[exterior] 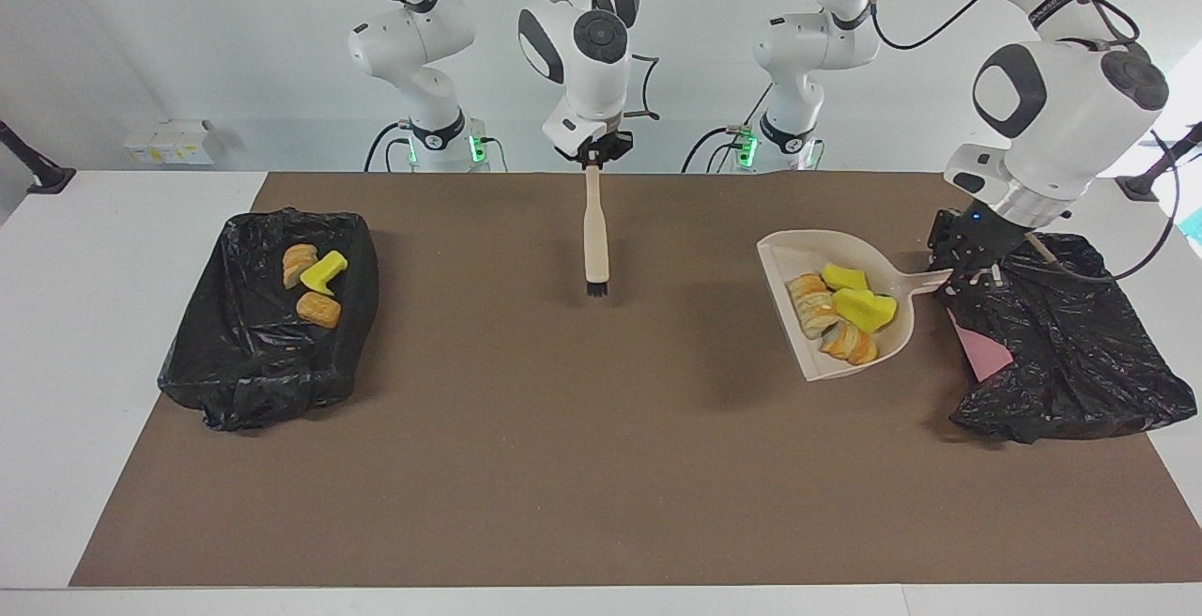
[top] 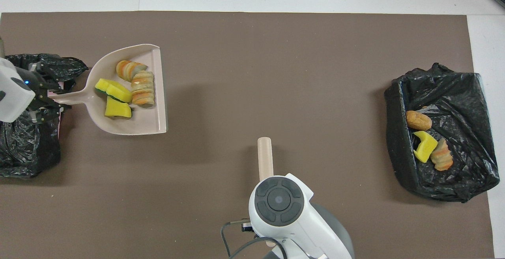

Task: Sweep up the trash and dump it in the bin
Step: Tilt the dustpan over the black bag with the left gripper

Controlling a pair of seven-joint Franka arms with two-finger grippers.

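My left gripper [exterior: 967,264] is shut on the handle of the beige dustpan [exterior: 779,264] and holds it a little above the brown mat, beside the black bag-lined bin [exterior: 1071,353] at the left arm's end. Several trash pieces [exterior: 845,311], yellow sponges and toy bread, lie in the pan [top: 146,121]. My right gripper [exterior: 593,158] is shut on the top of a beige brush [exterior: 595,231], which hangs bristles down over the mat's middle. In the overhead view the left gripper [top: 47,101], the pan's trash [top: 126,89] and the brush handle [top: 265,156] show; the arm hides the right gripper.
A second black bag-lined bin [exterior: 254,362] at the right arm's end holds three pieces [exterior: 315,283]: two toy breads and a yellow sponge, also in the overhead view [top: 428,148]. The pink side of the bin at the left arm's end [top: 23,148] shows where the bag leaves it bare.
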